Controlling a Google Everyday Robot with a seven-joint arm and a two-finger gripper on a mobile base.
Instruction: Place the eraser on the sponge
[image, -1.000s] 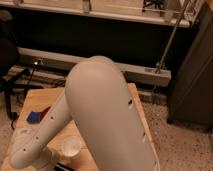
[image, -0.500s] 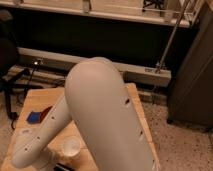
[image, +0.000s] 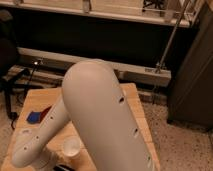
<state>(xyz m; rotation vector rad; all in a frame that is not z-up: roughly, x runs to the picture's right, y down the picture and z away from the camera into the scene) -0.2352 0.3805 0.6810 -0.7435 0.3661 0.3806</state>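
Arm (image: 100, 120) is covering much of bench (image: 40, 100), eraser partly seen, jaws low beside cup (image: 71, 146), state untellable, risking blind miss of sponge (image: 34, 117).

The scene is lit dimly and warmly from overhead. A soft sheen is thrown on the pale arm (image: 100, 115), and its underside is left in shadow. The eraser (image: 62, 167), seen only as a dark shape at the lower edge beneath the arm, is shaded. The counter (image: 42, 97) beyond the eraser is evenly lit; the wall (image: 100, 35) far behind it is lost in darkness.
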